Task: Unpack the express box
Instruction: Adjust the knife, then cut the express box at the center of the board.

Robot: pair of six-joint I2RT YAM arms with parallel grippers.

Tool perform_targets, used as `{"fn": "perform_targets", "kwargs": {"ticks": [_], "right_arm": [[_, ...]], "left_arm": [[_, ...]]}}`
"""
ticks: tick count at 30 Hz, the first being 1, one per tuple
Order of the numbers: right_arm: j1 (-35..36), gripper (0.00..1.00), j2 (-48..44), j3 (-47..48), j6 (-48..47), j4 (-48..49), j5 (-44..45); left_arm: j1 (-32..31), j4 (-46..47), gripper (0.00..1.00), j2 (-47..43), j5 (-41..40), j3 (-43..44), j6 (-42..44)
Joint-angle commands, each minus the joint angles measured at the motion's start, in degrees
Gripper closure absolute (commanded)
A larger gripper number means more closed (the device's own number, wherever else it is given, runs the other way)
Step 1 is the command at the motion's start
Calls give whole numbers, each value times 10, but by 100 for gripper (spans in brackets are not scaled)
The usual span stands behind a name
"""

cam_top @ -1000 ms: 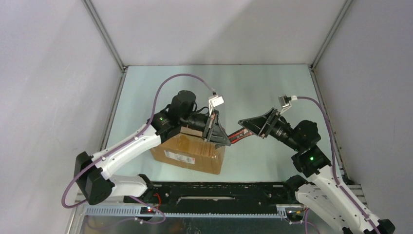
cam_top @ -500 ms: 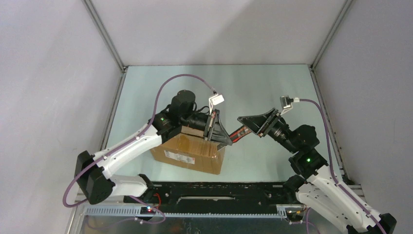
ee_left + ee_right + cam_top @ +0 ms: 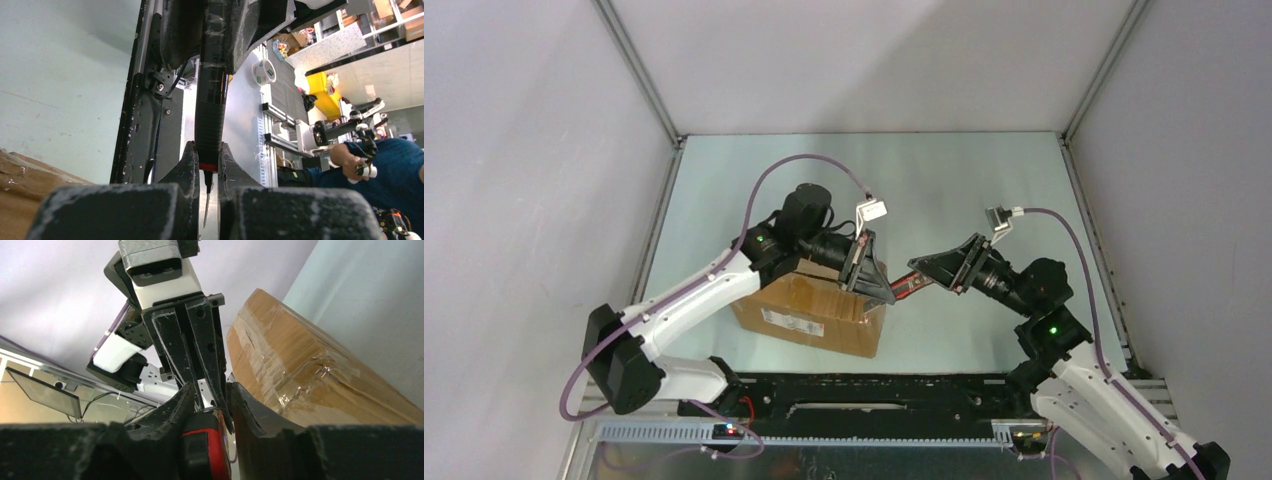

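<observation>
The express box (image 3: pixel 809 310), brown cardboard with clear tape and a white label, lies on the table in front of the left arm; its taped top shows in the right wrist view (image 3: pixel 300 375). A red and black utility knife (image 3: pixel 905 287) hangs in the air just right of the box, between both grippers. My left gripper (image 3: pixel 886 292) is shut on its blade end; the thin blade shows between the fingers in the left wrist view (image 3: pixel 206 160). My right gripper (image 3: pixel 914 270) has its fingers part open round the red handle (image 3: pixel 205 450), tip to tip with the left gripper.
The box sits near the black base rail (image 3: pixel 874 390) at the table's near edge. Grey enclosure walls stand left, right and behind. Purple cables (image 3: pixel 774 170) arc over both wrists. The pale green table (image 3: pixel 924 190) stretches beyond the arms.
The right arm has stayed nearly in place and its fingers have narrowed round the knife's handle. The left gripper has kept its hold and shifted only slightly.
</observation>
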Motion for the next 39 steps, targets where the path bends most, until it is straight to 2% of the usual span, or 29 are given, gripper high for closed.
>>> {"fn": "perform_targets", "kwargs": {"ticks": [1,5,10,13,16,17,22,23,24,27,28,29,31,35,39], "right_arm": [[-36,63,-9,-6,17,-8,-56],[-69,63,-26,-13,28,-4,-96],[-66,75,-24,-13,45,4,-103],[-45,67,-24,-13,51,4,-64],[-30,70,-20,-14,54,11,-28],[-28,72,-20,-16,56,16,-23],[-27,100,-17,-29,59,13,-23],[-27,100,-20,-31,61,7,-17],[-27,100,-27,-35,61,-6,-2],[-41,100,-61,-58,75,-47,41],[-50,100,-75,-68,85,-55,50],[-60,100,-84,-76,96,-63,57],[-75,100,-102,-86,107,-88,66],[-82,100,-130,-115,135,-86,93],[-89,100,-156,-138,159,-89,118]], "left_arm": [[3,-55,100,-4,74,68,87],[8,-79,100,1,83,75,104],[8,-69,100,8,81,77,92],[1,-14,100,8,64,67,49],[-5,42,100,10,56,47,7],[-5,48,100,11,54,43,3],[-5,49,100,10,37,43,-3],[-4,42,100,10,23,46,-2],[-3,26,96,12,7,51,6],[0,-135,50,13,-111,96,102],[0,-186,37,11,-164,111,132],[0,-225,30,5,-197,124,156],[-1,-268,25,-14,-273,135,182],[-19,-343,22,-45,-388,146,256],[-67,-413,20,-37,-465,153,333]]}}
